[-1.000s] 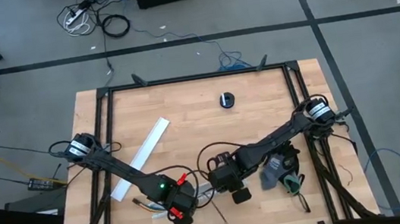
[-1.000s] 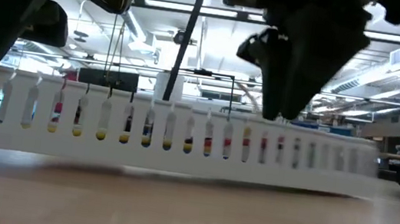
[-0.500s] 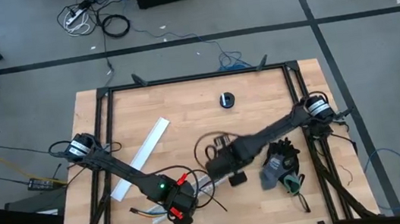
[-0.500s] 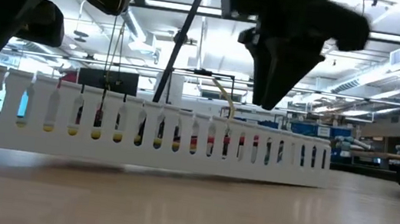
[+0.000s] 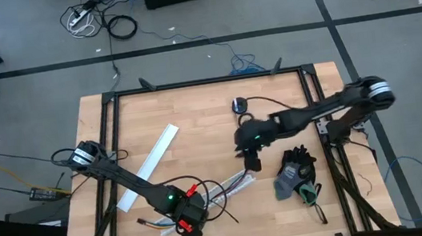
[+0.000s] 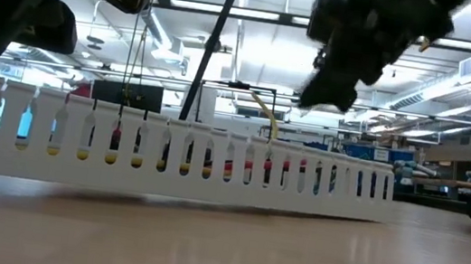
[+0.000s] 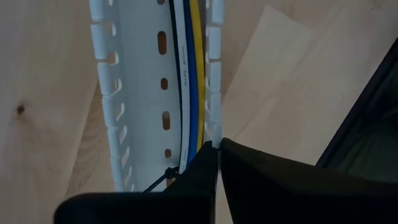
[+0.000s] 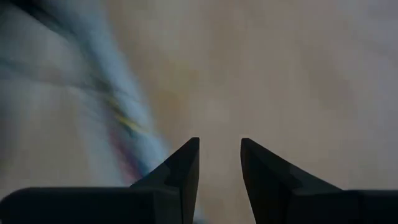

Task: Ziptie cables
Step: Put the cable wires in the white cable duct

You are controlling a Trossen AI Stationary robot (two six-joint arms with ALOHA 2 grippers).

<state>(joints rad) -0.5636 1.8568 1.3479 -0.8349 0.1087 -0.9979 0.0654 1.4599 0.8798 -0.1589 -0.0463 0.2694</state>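
A short white slotted channel (image 5: 231, 186) (image 7: 134, 93) lies on the table near its front. The cables (image 7: 189, 74), white, blue and yellow wires, run along inside it, and their ends (image 5: 155, 221) stick out past my left gripper. My left gripper (image 5: 188, 224) (image 7: 217, 163) points down, shut at the channel's end. A thin black ziptie (image 5: 229, 215) is looped round the cables in the channel. My right gripper (image 5: 250, 160) (image 8: 219, 152) hangs open above the middle of the table, away from the channel, with nothing between its fingers. My left gripper comes from above, pointing steeply down, and its shut fingers meet the channel's slotted side wall (image 7: 214, 140) near one end. The wall runs in between the fingertips, so it looks pinched there. The channel lies flat on the table.
A longer white channel (image 5: 151, 167) lies slantwise at the left. A small black round thing (image 5: 239, 105) sits near the far edge. A grey and green glove heap (image 5: 295, 176) lies at the right. A black frame (image 5: 206, 81) rims the table.
My right gripper has pulled away from the channel beside my left gripper, going toward the table's far edge and a little right, and it has turned as it went. The short channel, hidden beneath it before, now shows; it swung a little on the table.
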